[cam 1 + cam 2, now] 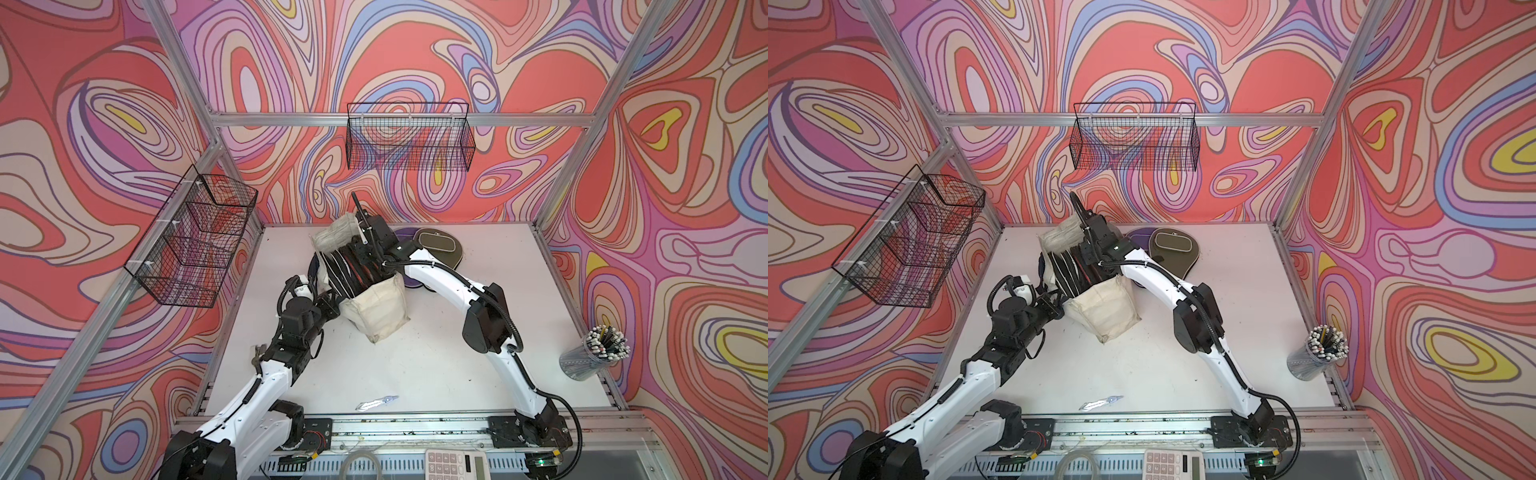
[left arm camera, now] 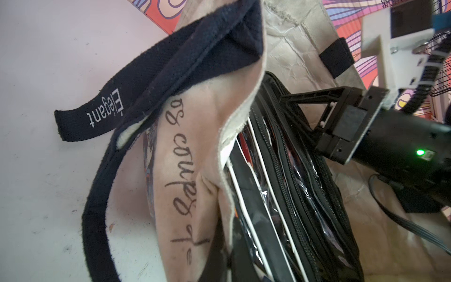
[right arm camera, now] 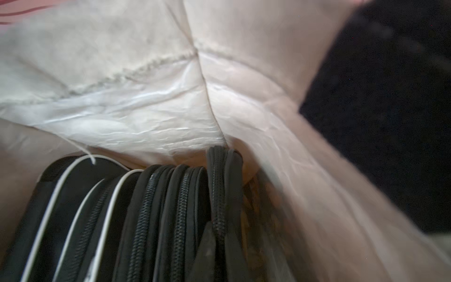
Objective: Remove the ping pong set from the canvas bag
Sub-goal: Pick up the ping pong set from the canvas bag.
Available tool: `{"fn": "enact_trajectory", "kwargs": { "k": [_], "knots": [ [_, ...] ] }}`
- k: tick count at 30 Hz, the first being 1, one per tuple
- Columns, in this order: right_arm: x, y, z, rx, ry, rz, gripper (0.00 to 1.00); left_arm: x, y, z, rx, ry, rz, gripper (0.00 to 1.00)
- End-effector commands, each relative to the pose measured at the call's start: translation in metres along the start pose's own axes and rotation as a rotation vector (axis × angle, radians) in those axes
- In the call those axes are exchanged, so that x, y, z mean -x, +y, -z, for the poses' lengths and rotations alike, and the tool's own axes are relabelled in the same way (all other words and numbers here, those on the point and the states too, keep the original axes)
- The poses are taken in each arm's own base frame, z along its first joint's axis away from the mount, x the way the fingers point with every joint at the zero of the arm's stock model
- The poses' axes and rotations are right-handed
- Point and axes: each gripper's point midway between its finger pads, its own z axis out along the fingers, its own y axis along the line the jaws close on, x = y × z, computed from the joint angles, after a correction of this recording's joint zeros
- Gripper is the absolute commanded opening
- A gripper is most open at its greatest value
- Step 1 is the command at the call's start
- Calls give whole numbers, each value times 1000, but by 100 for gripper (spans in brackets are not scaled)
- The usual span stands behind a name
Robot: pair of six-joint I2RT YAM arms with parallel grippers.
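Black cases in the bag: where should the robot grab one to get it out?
Pinch the zipped rim of one of the black cases, coming straight in through the open mouth of the canvas bag. They sit edge-out, packed side by side, so only thin rims show.

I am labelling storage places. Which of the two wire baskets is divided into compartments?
The basket on the left wall: wire partitions split it. The long basket on the back wall is one undivided space.
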Motion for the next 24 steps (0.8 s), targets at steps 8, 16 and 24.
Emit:
{"fn": "enact_trajectory", "kwargs": {
  "k": [8, 16, 24],
  "knots": [
    [65, 35, 77, 69, -159, 19, 0, -5, -10, 0, -16, 54, -9, 0],
    [98, 38, 114, 67, -253, 27, 0, -4, -12, -2, -16, 56, -10, 0],
    [118, 30, 141, 37, -325, 27, 0, -5, -9, -2, -6, 54, -16, 0]
  ]
}}
